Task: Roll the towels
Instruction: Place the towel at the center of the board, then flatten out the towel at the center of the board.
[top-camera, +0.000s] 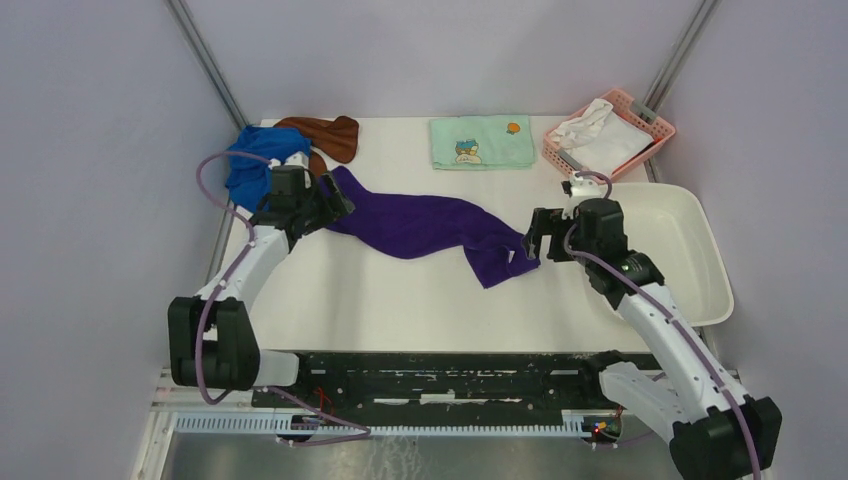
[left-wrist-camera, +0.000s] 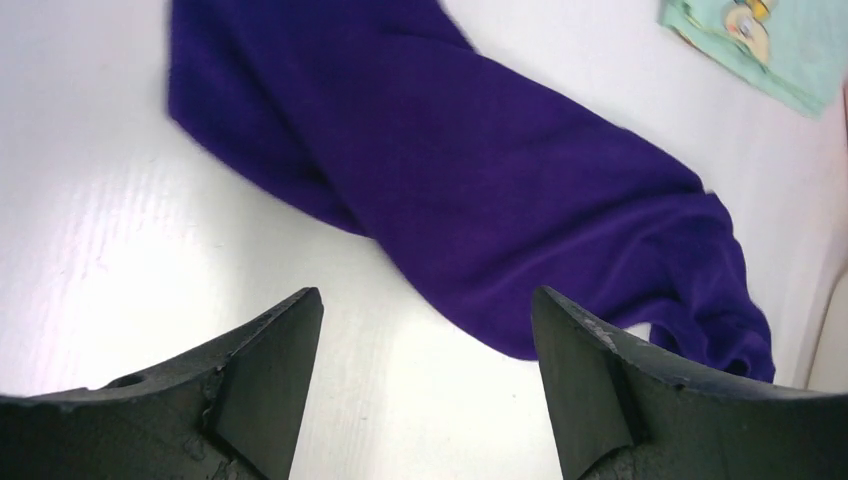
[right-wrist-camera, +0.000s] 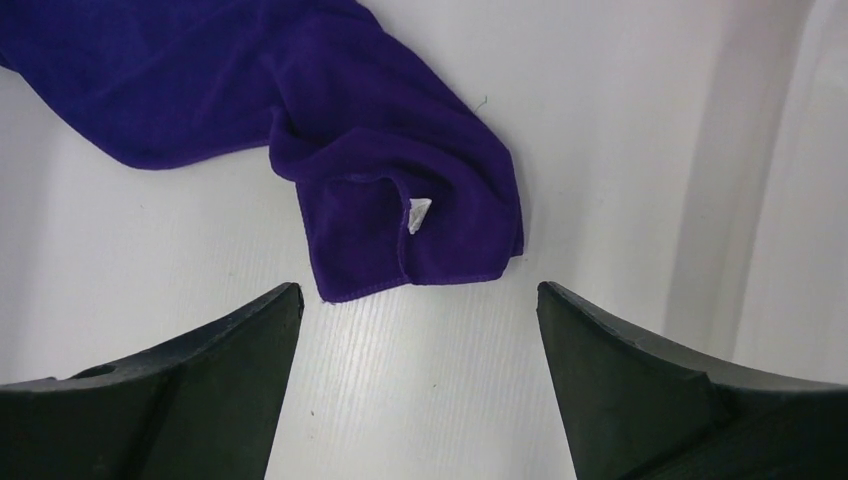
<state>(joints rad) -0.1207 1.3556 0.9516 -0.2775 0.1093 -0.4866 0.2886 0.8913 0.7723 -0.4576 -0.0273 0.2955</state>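
As far as I can judge, no towel is rolled yet. On the white table (top-camera: 400, 300) the dark purple towel (top-camera: 420, 225) lies stretched and twisted across the middle, running from 10 o'clock toward 4 o'clock. The royal blue towel (top-camera: 250, 165) is crumpled in the 10 o'clock corner, and the rust-brown towel (top-camera: 325, 135) lies just beside it at 11 o'clock. The left gripper (top-camera: 335, 205) and the right gripper (top-camera: 533, 240) hang at the two ends of the purple towel. Both have their jaws wide apart and hold nothing. All three towels remain to be done.
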